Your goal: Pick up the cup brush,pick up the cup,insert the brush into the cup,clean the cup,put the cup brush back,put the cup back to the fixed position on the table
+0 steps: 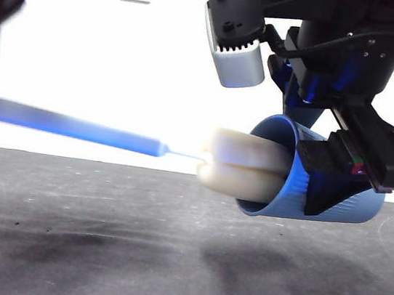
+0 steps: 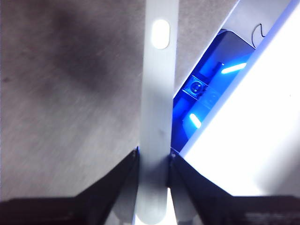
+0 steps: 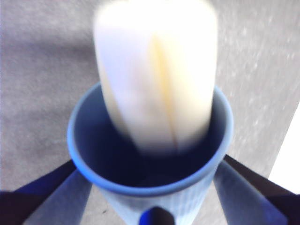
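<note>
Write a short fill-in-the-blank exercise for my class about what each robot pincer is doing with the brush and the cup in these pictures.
1. The right pincer holds the ribbed blue plastic cup tipped on its ____, clear above the dark grey table.
2. The left pincer is shut on the slim grey-handled cup brush's ____.
3. The brush's cream sponge head sits partly ____ the cup's mouth.

Missing words: side; handle; inside

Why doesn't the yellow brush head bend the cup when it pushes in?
The sponge head looks soft, so it probably squashes. The cup looks like stiff ribbed plastic, and the right gripper clamps its sides, likely steadying it. The thin handle may flex slightly.
</note>
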Controlling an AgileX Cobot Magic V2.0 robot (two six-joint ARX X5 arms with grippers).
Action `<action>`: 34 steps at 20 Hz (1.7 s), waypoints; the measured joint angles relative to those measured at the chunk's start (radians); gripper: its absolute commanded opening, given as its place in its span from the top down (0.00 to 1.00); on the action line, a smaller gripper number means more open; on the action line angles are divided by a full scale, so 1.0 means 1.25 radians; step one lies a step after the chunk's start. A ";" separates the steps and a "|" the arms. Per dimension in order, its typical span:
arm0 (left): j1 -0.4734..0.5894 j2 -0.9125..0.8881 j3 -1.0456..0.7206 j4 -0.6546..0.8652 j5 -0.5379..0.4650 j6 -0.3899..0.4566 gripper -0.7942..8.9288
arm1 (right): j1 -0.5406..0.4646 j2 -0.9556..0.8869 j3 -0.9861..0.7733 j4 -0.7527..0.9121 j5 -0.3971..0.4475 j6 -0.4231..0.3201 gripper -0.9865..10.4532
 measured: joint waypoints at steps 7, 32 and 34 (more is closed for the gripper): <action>0.006 -0.076 0.000 -0.080 -0.060 -0.036 0.93 | -0.065 0.000 0.000 -0.011 0.034 0.132 0.93; 0.229 0.210 -0.002 0.399 -0.161 -0.392 0.93 | -0.216 -0.429 0.001 0.179 -0.219 0.704 0.93; 0.229 0.254 -0.002 0.428 -0.161 -0.398 0.93 | -0.216 -0.430 0.001 0.170 -0.219 0.705 0.93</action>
